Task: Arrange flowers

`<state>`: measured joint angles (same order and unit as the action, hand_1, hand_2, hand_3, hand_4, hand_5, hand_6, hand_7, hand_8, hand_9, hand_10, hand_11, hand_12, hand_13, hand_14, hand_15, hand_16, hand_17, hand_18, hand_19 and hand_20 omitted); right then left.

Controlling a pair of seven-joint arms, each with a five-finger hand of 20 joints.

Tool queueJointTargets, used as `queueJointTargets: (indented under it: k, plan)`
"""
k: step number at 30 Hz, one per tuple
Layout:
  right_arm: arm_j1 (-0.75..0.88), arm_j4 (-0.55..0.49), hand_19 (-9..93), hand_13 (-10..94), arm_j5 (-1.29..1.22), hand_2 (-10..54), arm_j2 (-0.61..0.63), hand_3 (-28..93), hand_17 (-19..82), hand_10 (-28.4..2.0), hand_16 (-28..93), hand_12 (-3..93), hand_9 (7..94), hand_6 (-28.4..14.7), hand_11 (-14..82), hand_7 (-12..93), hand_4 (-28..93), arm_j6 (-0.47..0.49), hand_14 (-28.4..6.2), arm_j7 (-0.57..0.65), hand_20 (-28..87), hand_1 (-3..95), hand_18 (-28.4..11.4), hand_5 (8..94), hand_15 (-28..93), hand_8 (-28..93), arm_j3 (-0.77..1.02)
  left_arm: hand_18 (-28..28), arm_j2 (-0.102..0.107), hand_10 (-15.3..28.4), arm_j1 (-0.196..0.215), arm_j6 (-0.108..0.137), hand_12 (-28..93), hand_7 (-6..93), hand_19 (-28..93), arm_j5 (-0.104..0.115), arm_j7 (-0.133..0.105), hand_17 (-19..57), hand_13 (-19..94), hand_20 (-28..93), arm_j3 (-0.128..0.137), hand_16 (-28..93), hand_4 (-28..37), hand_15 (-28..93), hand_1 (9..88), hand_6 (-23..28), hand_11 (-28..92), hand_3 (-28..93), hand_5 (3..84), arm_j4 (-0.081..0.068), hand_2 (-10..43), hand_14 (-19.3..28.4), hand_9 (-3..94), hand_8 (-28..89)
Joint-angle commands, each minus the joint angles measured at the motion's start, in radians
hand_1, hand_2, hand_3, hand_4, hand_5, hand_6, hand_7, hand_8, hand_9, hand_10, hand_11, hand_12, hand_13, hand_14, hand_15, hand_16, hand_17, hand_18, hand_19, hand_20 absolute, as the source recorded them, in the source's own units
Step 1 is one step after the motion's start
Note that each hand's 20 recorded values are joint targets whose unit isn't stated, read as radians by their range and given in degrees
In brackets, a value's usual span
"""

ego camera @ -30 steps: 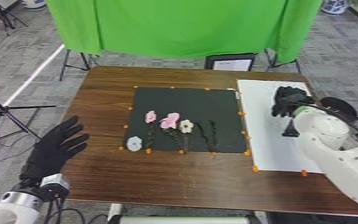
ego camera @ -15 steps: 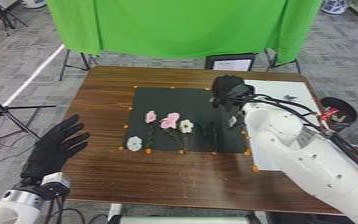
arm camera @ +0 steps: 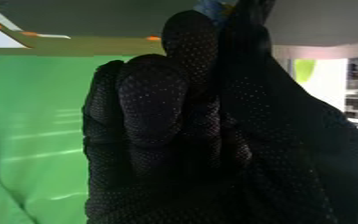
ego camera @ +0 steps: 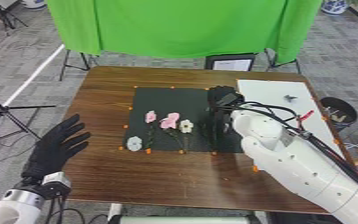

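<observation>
On the black mat [ego camera: 171, 97], a small pink flower [ego camera: 151, 116], a larger pink flower [ego camera: 169, 121] and a cream flower [ego camera: 186, 125] lie side by side with their stems. A pale flower head [ego camera: 135, 144] rests at the mat's near left corner. Dark stems [ego camera: 204, 134] lie right of the cream one. My right hand [ego camera: 221, 95] is over the mat's right part. In the right wrist view, that hand [arm camera: 158, 105] pinches a small blue flower [arm camera: 214, 9], mostly hidden by the glove. My left hand [ego camera: 53, 145], fingers straight, is beside the table's left edge.
A white sheet [ego camera: 269, 95] carries a small dark item [ego camera: 290, 97]. A round black bin [ego camera: 338, 110] stands beyond the table's right edge. Orange markers surround the mat. A framed sign [ego camera: 231, 63] and a green cloth [ego camera: 184, 27] are behind the table [ego camera: 113, 172].
My right hand has moved left from the white sheet to the black mat, and over the last half second slightly nearer the table's front. The left hand has stayed almost still.
</observation>
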<state>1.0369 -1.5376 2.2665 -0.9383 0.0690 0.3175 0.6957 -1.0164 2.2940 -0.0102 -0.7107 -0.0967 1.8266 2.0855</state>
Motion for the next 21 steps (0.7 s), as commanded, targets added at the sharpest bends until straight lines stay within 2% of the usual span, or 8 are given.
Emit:
queueJointTargets:
  k: [1,6,15,18,19,20,21]
  plan:
    - [0.005,-0.003,73,76,-0.018,-9.5,-0.004,81,30,-4.9,31,44.0,84.9,3.0,27.4,50,-28,-0.018,-3.0,0.011,40,39.5,-15.1,69.0,63,-4,0.014,21.7,0.005,12.2,0.004,-0.005,16,19.0,41,0.001,0.011,-9.7,19,10,-0.002,-1,-28.3,34,25.4,4.3,20,72,27.3,-0.002,-1.1,16.6,23.6,-11]
    - [0.005,-0.01,73,75,-0.003,-9.5,-0.006,80,29,-6.6,31,33.9,81.2,2.3,36.2,48,-28,-0.021,-3.6,0.005,41,35.2,-15.5,68.1,64,-3,0.013,21.7,0.006,12.2,0.004,-0.006,16,18.9,41,0.001,0.013,-9.7,19,10,-0.002,-1,-28.3,33,25.3,4.3,20,72,27.3,-0.003,-1.2,16.5,23.6,-11]
    - [0.01,-0.018,72,72,-0.038,-9.5,0.003,81,28,-6.9,31,33.1,78.7,2.5,36.1,47,-28,0.029,-3.9,0.02,41,33.8,-15.9,66.2,65,-2,0.038,21.7,0.006,12.1,0.002,-0.009,16,19.0,41,0.001,0.014,-9.7,19,10,-0.001,-1,-28.3,33,25.4,4.3,20,72,27.3,-0.005,-1.1,16.5,23.6,-11]
    - [0.017,-0.034,72,71,-0.09,-9.5,0.008,83,27,-7.4,31,29.2,77.0,3.0,38.5,44,-28,0.043,-4.1,0.006,41,30.0,-16.3,65.4,66,-3,0.067,21.7,0.003,12.1,0.007,-0.006,16,19.0,41,0.0,0.013,-9.7,19,10,0.001,-1,-28.3,33,25.4,4.4,20,72,27.4,-0.002,-1.2,16.5,23.6,-11]
    - [0.021,-0.043,72,71,-0.106,-9.5,0.011,83,27,-7.5,31,29.1,76.8,3.1,38.6,44,-28,0.054,-4.1,0.004,42,29.2,-16.3,65.5,66,-4,0.08,21.7,0.002,12.1,0.007,-0.006,16,19.0,41,0.0,0.012,-9.7,19,10,0.001,-1,-28.3,33,25.4,4.3,20,72,27.4,-0.002,-1.2,16.5,23.6,-11]
    - [0.023,-0.053,71,70,-0.129,-9.5,0.014,85,26,-7.8,31,29.1,76.1,3.4,38.7,43,-28,0.059,-4.2,0.013,42,26.0,-16.6,65.5,66,-14,0.09,21.7,0.002,12.2,0.007,-0.008,16,19.1,41,0.0,0.012,-9.7,19,10,0.001,-1,-28.3,33,25.4,4.4,20,72,27.4,-0.003,-1.2,16.5,23.6,-11]
    - [0.028,-0.066,71,70,-0.148,-9.5,0.015,85,26,-8.4,31,29.1,75.3,3.4,38.7,43,-28,0.082,-4.6,0.018,42,23.7,-17.1,65.3,67,-18,0.107,21.7,0.001,12.2,0.008,-0.006,16,19.1,41,-0.001,0.012,-9.7,19,10,0.001,-1,-28.3,33,25.4,4.3,20,72,27.4,-0.001,-1.2,16.5,23.6,-11]
